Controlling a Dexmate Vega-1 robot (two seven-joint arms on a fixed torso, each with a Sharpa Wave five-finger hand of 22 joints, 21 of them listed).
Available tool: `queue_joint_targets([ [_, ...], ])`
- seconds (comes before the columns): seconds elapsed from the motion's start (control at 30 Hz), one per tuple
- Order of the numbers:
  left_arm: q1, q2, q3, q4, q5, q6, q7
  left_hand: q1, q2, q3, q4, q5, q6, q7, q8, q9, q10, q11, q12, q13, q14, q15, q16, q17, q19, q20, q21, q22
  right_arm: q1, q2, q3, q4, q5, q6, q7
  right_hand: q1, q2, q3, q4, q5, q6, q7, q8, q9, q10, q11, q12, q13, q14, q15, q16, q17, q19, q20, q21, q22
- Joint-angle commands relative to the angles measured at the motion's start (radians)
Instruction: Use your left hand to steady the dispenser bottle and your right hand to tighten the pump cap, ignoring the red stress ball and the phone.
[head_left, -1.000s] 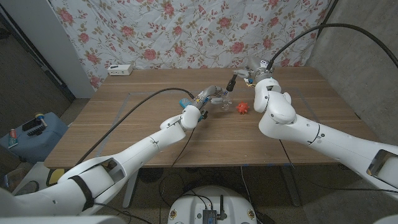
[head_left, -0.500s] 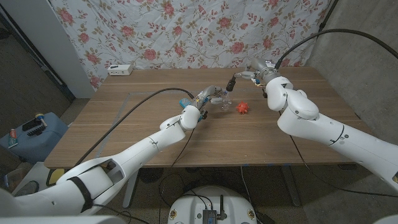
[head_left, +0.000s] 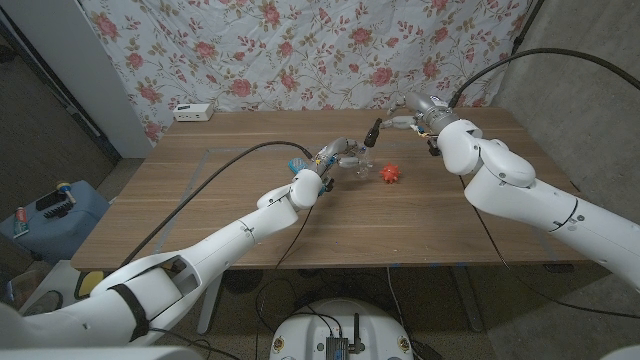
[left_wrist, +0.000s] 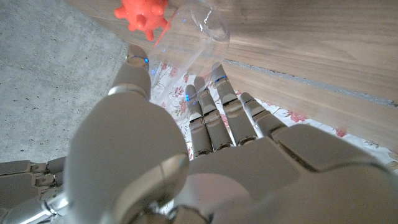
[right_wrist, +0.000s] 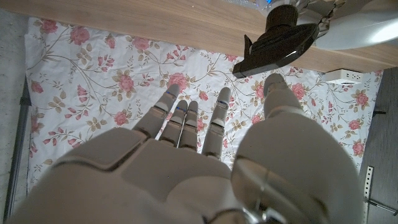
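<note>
The clear dispenser bottle stands mid-table, just left of the red stress ball, its black pump cap on top. In the head view the left hand sits against the bottle's left side; the left wrist view shows its fingers side by side along the clear wall. The right hand hovers just right of the cap; the right wrist view shows its fingers straight, slightly spread, apart from the cap.

Wooden table with items on top
Clear dispenser bottle mid-table, red spiky stress ball just beside it, white power strip at the far left edge.
</note>
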Motion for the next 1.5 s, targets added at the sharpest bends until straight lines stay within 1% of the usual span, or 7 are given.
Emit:
queue_joint_targets([
  [0.03,-0.015,-0.007,0.006,0.027,-0.004,-0.021,-0.008,-0.058,0.063,0.085,0.074,0.009,0.089,-0.037,0.007,0.003,0.033,-0.028,0.003,0.004,0.015,-0.075,0.006,0.003,-0.003,-0.102,-0.001,0.002,0.007,-0.025,0.034,0.021,0.024,0.075,0.069,0.021,-0.010,0.010,0.000,-0.008,-0.026,-0.035,-0.019,0.001,-0.033,-0.004,0.003,0.004,-0.031,0.008,-0.008,0.002,-0.024,0.015,-0.008,0.002],
  [0.17,-0.016,-0.011,0.005,0.026,-0.003,-0.008,-0.007,-0.059,0.063,0.087,0.074,0.009,0.087,-0.035,0.006,0.003,0.031,-0.027,0.002,0.004,0.015,-0.075,0.006,0.003,-0.003,-0.102,-0.001,0.002,0.030,-0.025,0.026,0.026,0.024,0.068,0.119,0.032,-0.025,0.010,0.006,-0.021,-0.075,-0.055,-0.049,0.002,-0.072,-0.010,0.003,0.005,-0.075,0.026,-0.010,0.003,-0.045,0.045,-0.006,0.003],
  [0.3,-0.019,-0.013,0.007,0.031,-0.002,-0.011,-0.007,-0.059,0.062,0.088,0.074,0.009,0.089,-0.039,0.007,0.003,0.032,-0.025,0.002,0.004,0.015,-0.076,0.006,0.003,-0.004,-0.099,-0.001,0.002,0.048,-0.027,0.020,0.033,0.025,0.070,0.157,0.038,-0.031,0.011,0.009,-0.028,-0.120,-0.079,-0.074,0.003,-0.095,-0.014,0.005,0.006,-0.094,0.035,-0.006,0.004,-0.054,0.075,-0.004,0.003],
  [0.4,-0.022,-0.015,0.008,0.037,-0.004,-0.017,-0.009,-0.058,0.062,0.089,0.073,0.009,0.088,-0.037,0.006,0.003,0.032,-0.026,0.003,0.004,0.014,-0.076,0.006,0.003,-0.004,-0.099,-0.001,0.002,0.060,-0.028,0.013,0.039,0.019,0.073,0.179,0.046,-0.036,0.013,0.010,-0.033,-0.158,-0.085,-0.095,0.004,-0.120,-0.018,0.005,0.007,-0.115,0.047,-0.004,0.005,-0.065,0.096,-0.004,0.003],
  [0.67,-0.027,-0.019,0.011,0.047,-0.005,-0.024,-0.009,-0.059,0.061,0.092,0.073,0.009,0.088,-0.037,0.007,0.003,0.035,-0.031,0.004,0.004,0.013,-0.077,0.005,0.003,-0.004,-0.098,-0.001,0.002,0.081,-0.023,-0.002,0.058,-0.009,0.108,0.205,0.062,-0.039,0.019,0.006,-0.036,-0.182,-0.088,-0.110,0.005,-0.144,-0.021,0.005,0.008,-0.125,0.057,-0.002,0.005,-0.071,0.106,-0.003,0.003],
  [1.1,-0.031,-0.027,0.016,0.061,-0.006,-0.030,-0.006,-0.063,0.061,0.096,0.074,0.009,0.088,-0.036,0.006,0.003,0.036,-0.027,0.004,0.004,0.012,-0.077,0.006,0.003,-0.005,-0.097,-0.001,0.002,0.115,-0.012,-0.010,0.104,-0.043,0.184,0.275,0.100,-0.043,0.032,0.000,-0.043,-0.177,-0.090,-0.112,0.007,-0.168,-0.031,0.007,0.009,-0.150,0.056,-0.004,0.005,-0.097,0.095,-0.006,0.004],
  [1.5,-0.031,-0.027,0.017,0.058,-0.005,-0.027,-0.006,-0.064,0.061,0.101,0.073,0.009,0.089,-0.037,0.007,0.003,0.035,-0.025,0.004,0.004,0.012,-0.078,0.006,0.003,-0.005,-0.098,-0.001,0.002,0.135,0.010,-0.019,0.126,-0.072,0.202,0.333,0.108,-0.047,0.035,0.002,-0.047,-0.166,-0.090,-0.110,0.008,-0.179,-0.028,0.008,0.009,-0.161,0.057,-0.003,0.005,-0.106,0.093,-0.005,0.004],
])
